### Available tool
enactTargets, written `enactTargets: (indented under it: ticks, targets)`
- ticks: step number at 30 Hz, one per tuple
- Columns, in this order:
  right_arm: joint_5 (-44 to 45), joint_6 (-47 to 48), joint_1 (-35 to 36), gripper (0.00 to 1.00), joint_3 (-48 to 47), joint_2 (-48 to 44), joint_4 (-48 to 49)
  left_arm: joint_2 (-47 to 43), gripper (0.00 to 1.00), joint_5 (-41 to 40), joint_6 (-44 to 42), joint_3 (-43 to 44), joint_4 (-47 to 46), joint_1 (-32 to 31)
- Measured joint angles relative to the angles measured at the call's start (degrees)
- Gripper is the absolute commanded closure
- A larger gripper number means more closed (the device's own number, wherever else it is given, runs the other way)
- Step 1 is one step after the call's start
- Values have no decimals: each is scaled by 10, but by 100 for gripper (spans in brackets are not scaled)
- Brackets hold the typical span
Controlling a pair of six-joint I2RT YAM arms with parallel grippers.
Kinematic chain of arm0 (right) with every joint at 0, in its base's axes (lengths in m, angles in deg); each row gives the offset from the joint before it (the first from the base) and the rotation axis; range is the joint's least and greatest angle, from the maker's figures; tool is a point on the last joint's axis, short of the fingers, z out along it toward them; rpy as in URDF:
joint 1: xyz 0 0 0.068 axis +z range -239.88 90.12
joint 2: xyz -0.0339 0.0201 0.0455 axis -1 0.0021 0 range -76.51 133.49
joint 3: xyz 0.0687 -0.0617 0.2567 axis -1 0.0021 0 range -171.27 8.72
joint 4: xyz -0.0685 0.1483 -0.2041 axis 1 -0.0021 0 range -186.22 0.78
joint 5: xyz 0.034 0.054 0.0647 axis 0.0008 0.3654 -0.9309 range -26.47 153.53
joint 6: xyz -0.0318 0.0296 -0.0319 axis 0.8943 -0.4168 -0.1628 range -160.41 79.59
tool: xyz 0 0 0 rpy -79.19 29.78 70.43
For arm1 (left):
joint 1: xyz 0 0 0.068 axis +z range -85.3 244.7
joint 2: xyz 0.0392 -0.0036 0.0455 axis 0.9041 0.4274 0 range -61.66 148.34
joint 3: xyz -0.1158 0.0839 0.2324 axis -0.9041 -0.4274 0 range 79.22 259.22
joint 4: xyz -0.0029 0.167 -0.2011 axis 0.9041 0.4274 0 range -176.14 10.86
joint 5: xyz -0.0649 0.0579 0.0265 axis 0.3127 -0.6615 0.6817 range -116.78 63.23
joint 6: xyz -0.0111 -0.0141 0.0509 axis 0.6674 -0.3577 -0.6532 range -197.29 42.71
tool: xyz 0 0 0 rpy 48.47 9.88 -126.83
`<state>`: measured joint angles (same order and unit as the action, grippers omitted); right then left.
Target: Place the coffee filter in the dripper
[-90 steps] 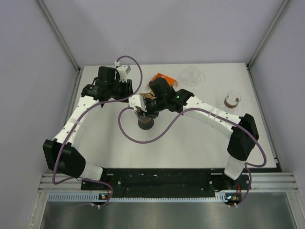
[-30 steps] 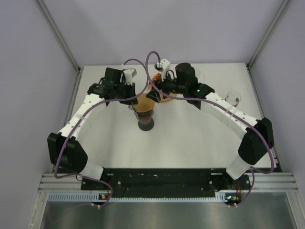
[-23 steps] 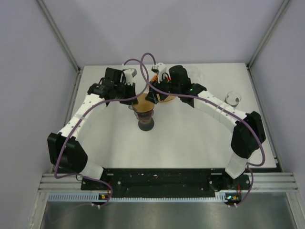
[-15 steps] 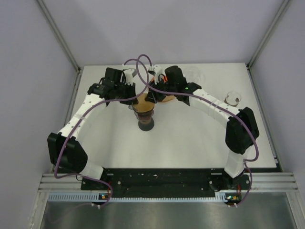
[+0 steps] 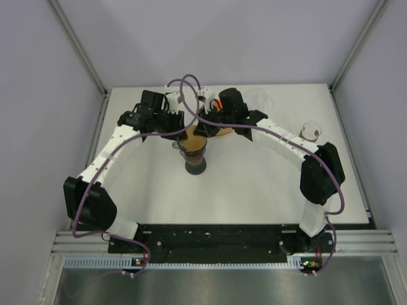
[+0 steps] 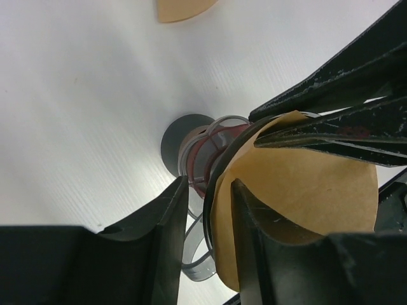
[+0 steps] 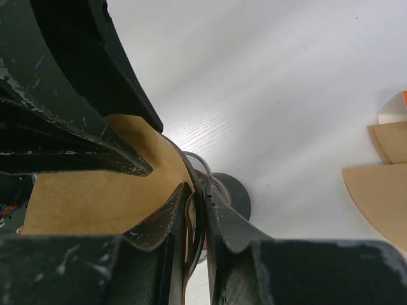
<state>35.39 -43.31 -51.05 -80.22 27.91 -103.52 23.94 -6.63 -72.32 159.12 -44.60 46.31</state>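
- Over the dripper (image 6: 200,155): coffee filter (image 6: 299,184) appears partway in its mouth, not yet seated.
- Right gripper (image 7: 194,187) pinches the filter's rim; left gripper (image 6: 208,184) straddles its edge, jaws parted.
- Step: seating. Next, likely: lower the cone squarely, then release.

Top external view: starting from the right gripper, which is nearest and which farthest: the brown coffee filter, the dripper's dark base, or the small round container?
1. coffee filter, at the fingertips of the right gripper, mid-table.
2. dripper base, just beyond it, toward the arms' bases.
3. small round container, far off near the table's right edge.
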Motion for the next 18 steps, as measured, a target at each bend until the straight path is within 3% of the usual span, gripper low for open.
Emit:
enactTargets:
  ticks: [5,11,15,18]
  targets:
    - [-4,4,1,86,0,0,1,0,56,5,-3,13,0,0]
    - [-4,5,1,83,0,0,2,4,71,15,-5,27,0,0]
    - [-2,8,1,64,0,0,-1,17,84,20,-6,27,0,0]
    - [5,7,1,55,0,0,-4,22,84,26,-6,27,0,0]
